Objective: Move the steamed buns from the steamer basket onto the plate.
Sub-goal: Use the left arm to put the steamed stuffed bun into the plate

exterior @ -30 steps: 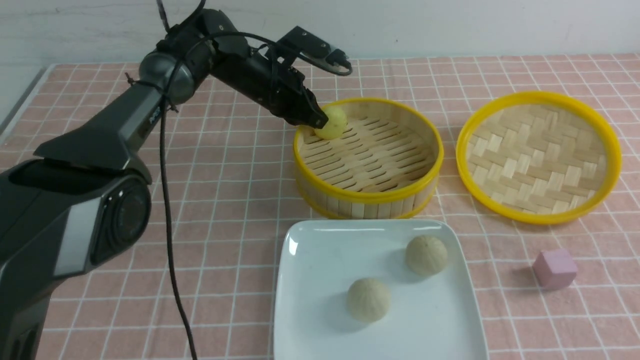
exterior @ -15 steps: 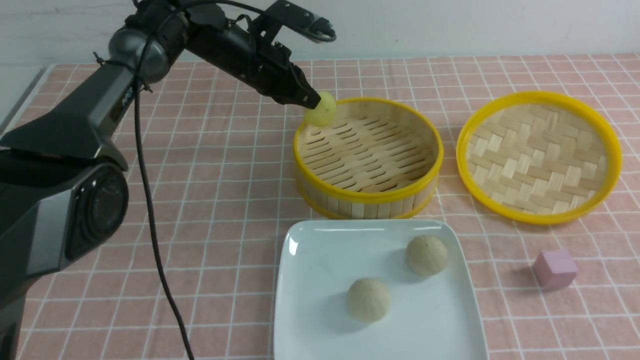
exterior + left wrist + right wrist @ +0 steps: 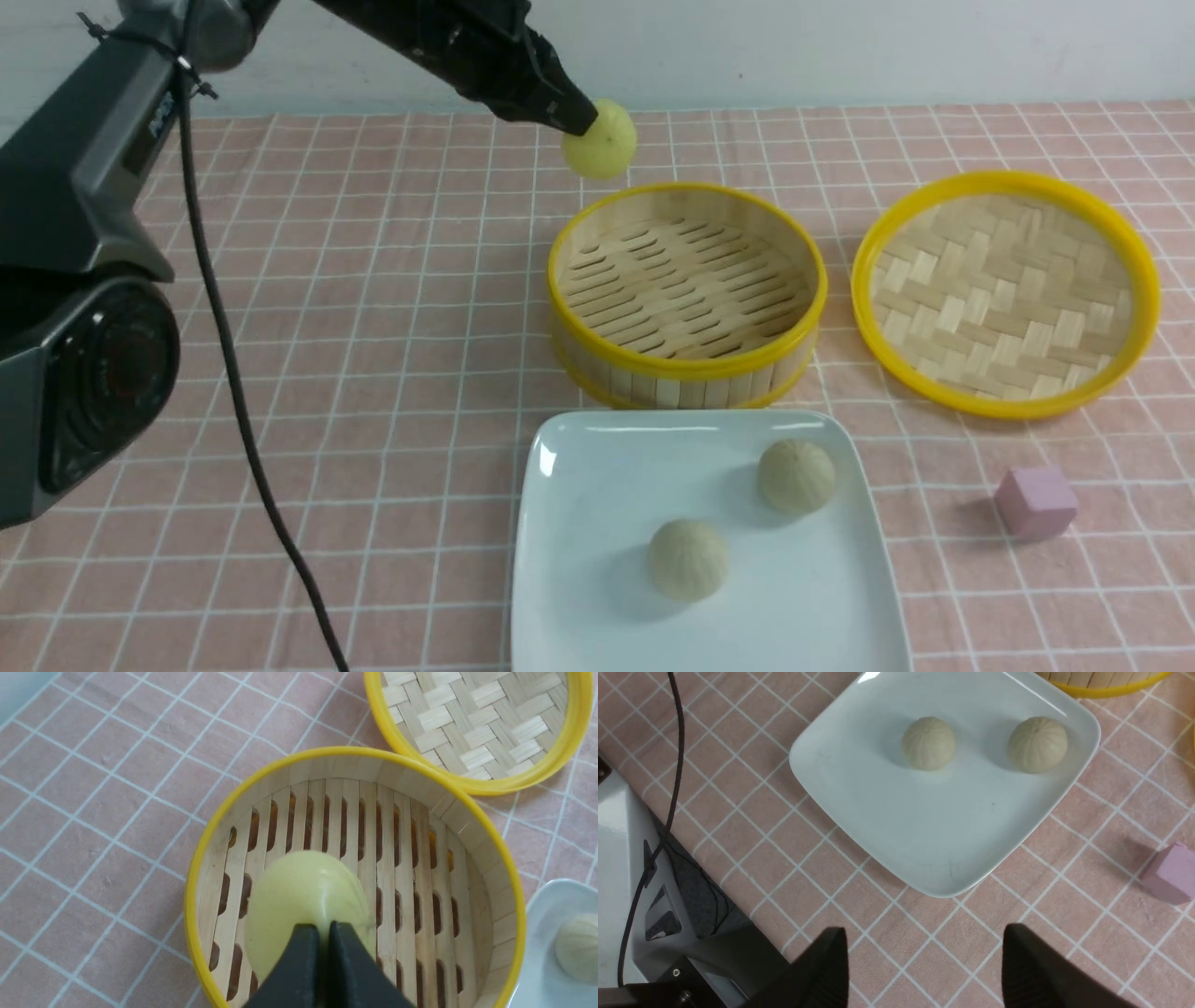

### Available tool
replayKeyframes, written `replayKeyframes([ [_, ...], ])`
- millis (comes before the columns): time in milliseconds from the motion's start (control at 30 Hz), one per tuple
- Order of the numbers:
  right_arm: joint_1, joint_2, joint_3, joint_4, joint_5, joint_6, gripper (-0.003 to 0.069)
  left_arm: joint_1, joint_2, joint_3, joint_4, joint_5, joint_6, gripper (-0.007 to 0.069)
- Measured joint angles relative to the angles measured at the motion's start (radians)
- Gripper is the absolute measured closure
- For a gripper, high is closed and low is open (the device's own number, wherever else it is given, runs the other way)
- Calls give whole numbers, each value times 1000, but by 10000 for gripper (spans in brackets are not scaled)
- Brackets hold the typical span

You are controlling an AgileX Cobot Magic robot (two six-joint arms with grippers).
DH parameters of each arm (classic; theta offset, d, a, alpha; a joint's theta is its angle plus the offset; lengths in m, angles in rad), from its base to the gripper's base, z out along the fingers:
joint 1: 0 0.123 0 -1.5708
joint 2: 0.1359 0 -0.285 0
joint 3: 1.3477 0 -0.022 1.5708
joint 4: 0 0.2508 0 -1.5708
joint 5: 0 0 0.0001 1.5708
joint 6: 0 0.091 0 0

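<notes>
Now, on the near side of the round bamboo steamer basket with yellow rims [image 3: 686,369], the glossy white square plate [image 3: 579,579] carries two pale beige ridged buns [image 3: 688,558]. The right gripper [image 3: 924,933] hangs there spread and empty, shown only by its own wrist view. Over the basket's far rim the left gripper [image 3: 571,117] clenches the pale yellow round bun [image 3: 600,140]. Its wrist view reveals jaws almost meeting, nipping just the bun's edge. Such a shallow pinch could let the bun slip and drop back, or roll away.
</notes>
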Motion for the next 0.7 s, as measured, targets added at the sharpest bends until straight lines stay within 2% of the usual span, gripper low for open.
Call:
replayKeyframes([
  [133, 0, 0, 0, 0, 0, 0, 217, 0, -25, 0, 5, 1, -50, 606],
  [333, 0, 0, 0, 0, 0, 0, 217, -3, -34, 0, 18, 1, -190, 606],
  [700, 0, 0, 0, 0, 0, 0, 217, -35, -37, 93, 98, 1, -295, 603],
])
